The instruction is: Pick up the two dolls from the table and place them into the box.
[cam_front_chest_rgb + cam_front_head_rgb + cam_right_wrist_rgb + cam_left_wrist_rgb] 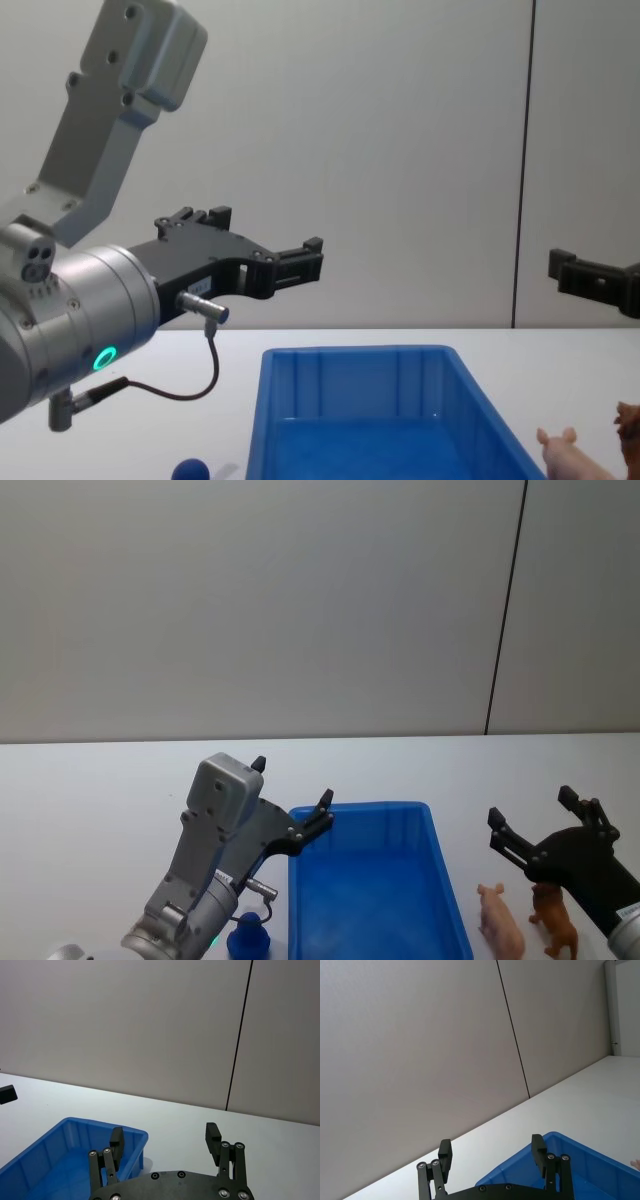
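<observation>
Nearest, the blue toy (248, 940) sits on the surface (100, 780) left of the box (380, 807). The pink pig (500, 920) and brown animal (555, 920) sit side by side on its right. Above, the left hand (292, 782) and right hand (531, 806) hover spread wide, both empty.

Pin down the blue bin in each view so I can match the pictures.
Head view: the blue bin sits bottom centre on the table.
Left wrist view: its corner lies just beyond the left gripper.
Right wrist view: it lies beyond the right gripper.
Chest view: bottom centre, seen from its near end.
Shared landmark: the dark vertical wall seam behind.
</observation>
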